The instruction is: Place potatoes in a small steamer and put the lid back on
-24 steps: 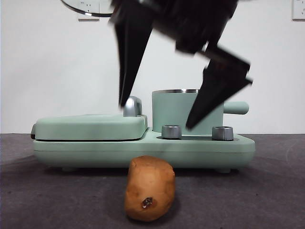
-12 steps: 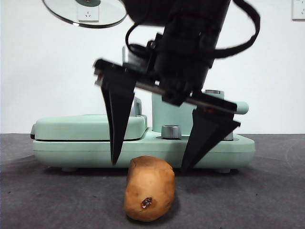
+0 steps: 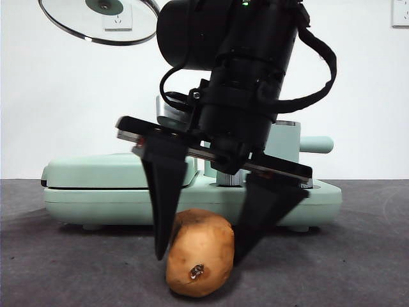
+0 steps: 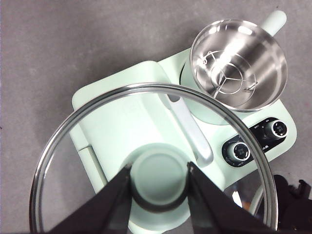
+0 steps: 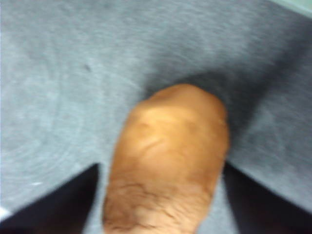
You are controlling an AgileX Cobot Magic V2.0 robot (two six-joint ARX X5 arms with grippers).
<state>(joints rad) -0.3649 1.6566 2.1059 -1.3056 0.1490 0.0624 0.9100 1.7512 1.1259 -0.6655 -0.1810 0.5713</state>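
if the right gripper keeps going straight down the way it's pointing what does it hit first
Probably the grey table: the right gripper points down with open jaws on either side of the oblong tan-brown potato, so the jaw tips would likely reach the table before the palm meets its top.

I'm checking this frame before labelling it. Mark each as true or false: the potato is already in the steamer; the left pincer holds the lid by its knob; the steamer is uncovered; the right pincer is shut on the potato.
1. The potato is in the steamer. False: it lies on the table in front of the appliance.
2. The left pincer holds the lid by its knob. True.
3. The steamer is uncovered. True.
4. The right pincer is shut on the potato. False: its jaws are open, one either side.
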